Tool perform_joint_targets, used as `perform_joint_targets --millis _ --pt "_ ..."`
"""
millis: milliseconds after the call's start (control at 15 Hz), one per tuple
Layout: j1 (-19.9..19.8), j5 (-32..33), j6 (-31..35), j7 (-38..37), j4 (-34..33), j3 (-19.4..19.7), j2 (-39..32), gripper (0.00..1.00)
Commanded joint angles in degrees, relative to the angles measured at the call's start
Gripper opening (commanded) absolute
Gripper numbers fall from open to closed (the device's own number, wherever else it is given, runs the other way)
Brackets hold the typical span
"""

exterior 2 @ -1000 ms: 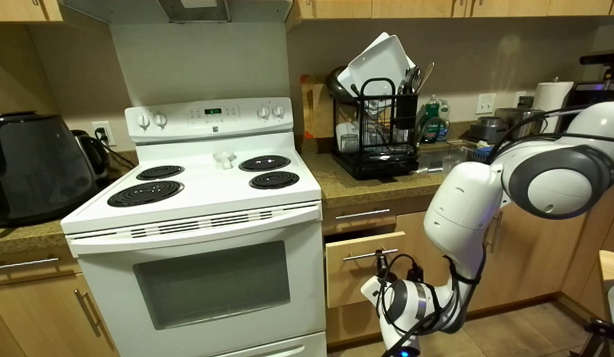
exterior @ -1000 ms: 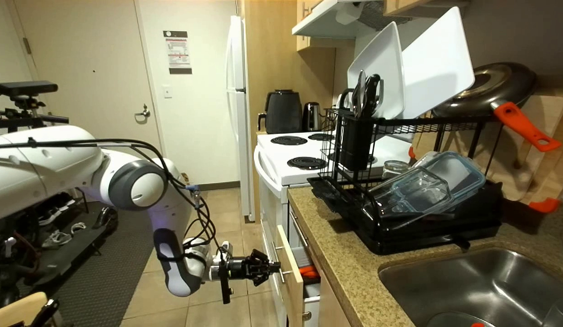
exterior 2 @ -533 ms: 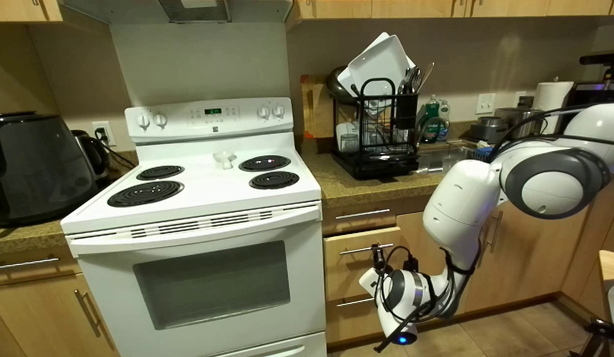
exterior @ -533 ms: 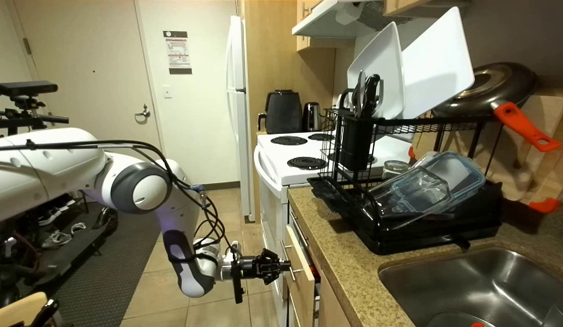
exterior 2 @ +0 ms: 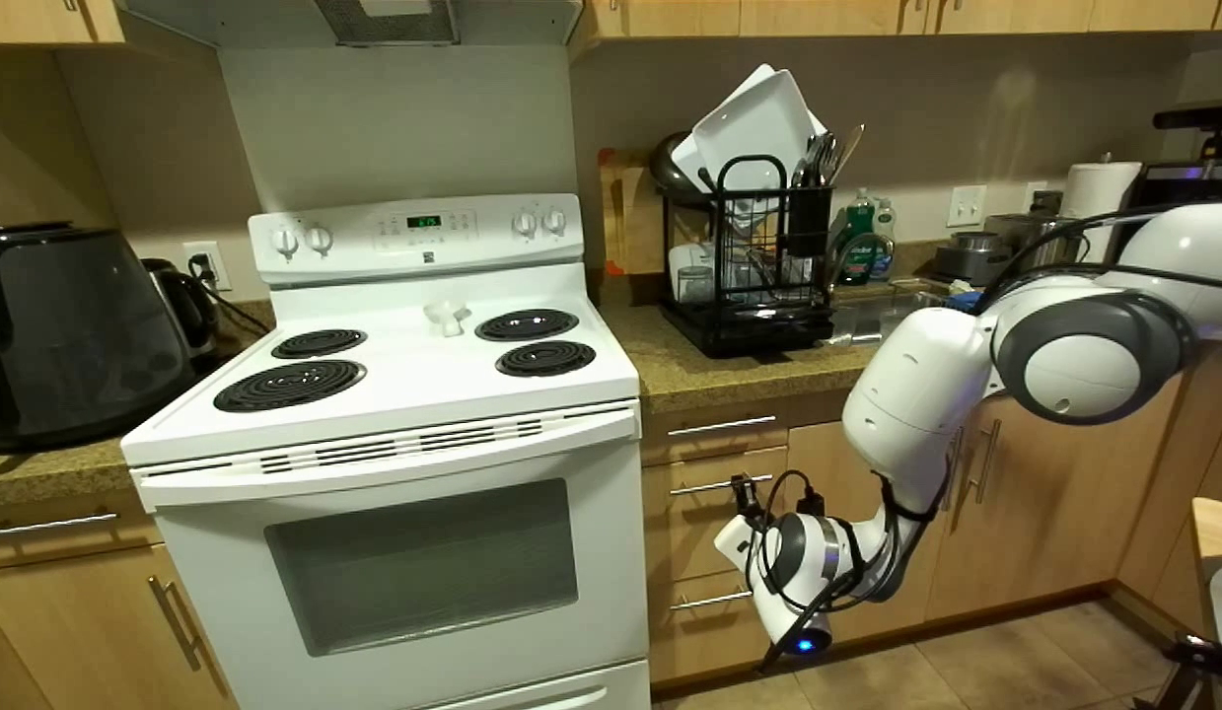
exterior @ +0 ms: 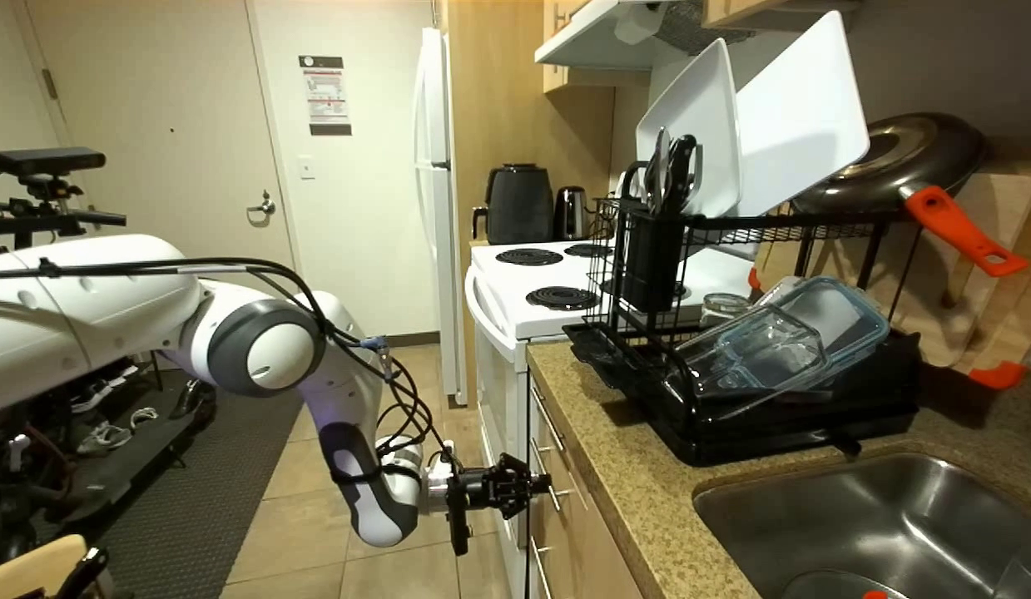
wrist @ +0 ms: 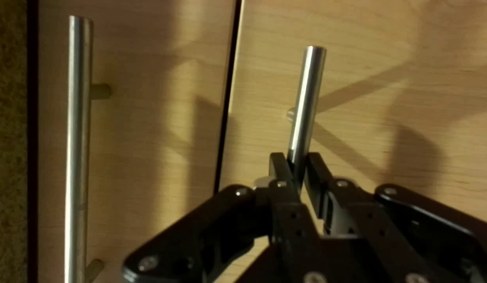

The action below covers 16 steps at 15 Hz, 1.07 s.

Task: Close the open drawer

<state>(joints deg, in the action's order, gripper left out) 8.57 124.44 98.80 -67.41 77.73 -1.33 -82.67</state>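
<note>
the claw (wrist: 297,167) is pinched around the bar handle (wrist: 307,94), likely to push the drawer (exterior 2: 694,528) in straight. it seems flush, so release would probably come next.

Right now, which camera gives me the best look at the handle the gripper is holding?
The wrist view. The handle shows largest there, its upper end free and the gripper shut on it, hiding the lower part. Both exterior views show it small and partly covered by the gripper.
</note>
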Motion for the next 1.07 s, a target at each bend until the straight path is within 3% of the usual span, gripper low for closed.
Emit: perform_joint_targets --millis 0,67,667,1000 --pt "-4.5 -0.8 4.5 -0.9 1.3 -0.7 -2.7 0.22" --pt "-4.5 -0.8 4.6 -1.0 1.3 -0.7 -2.6 0.42" --pt "-6.5 -3.0 5.0 -1.0 3.9 -1.8 -0.6 0.97" --pt "-7.8 -8.1 4.8 -1.7 9.4 -4.3 4.6 1.00"
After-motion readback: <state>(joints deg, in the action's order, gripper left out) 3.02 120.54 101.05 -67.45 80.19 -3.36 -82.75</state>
